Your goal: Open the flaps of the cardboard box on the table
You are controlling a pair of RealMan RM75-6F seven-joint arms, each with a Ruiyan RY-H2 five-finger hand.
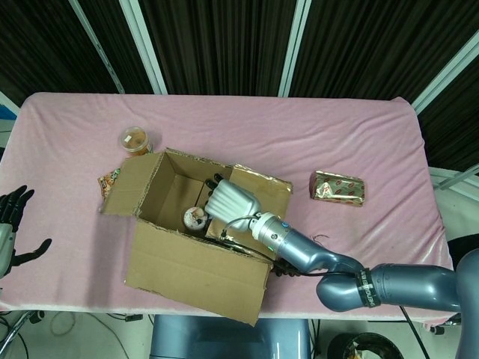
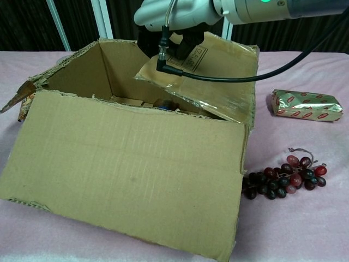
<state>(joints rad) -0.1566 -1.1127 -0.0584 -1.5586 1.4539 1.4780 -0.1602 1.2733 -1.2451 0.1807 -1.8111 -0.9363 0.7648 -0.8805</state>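
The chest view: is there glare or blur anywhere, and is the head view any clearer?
Chest view: the taped flap under the right hand shows shiny glare, and the hand is cut off by the top edge; the grapes look sharp. Head view: evenly lit, soft shadow inside the box, and the left hand is cropped at the left edge.
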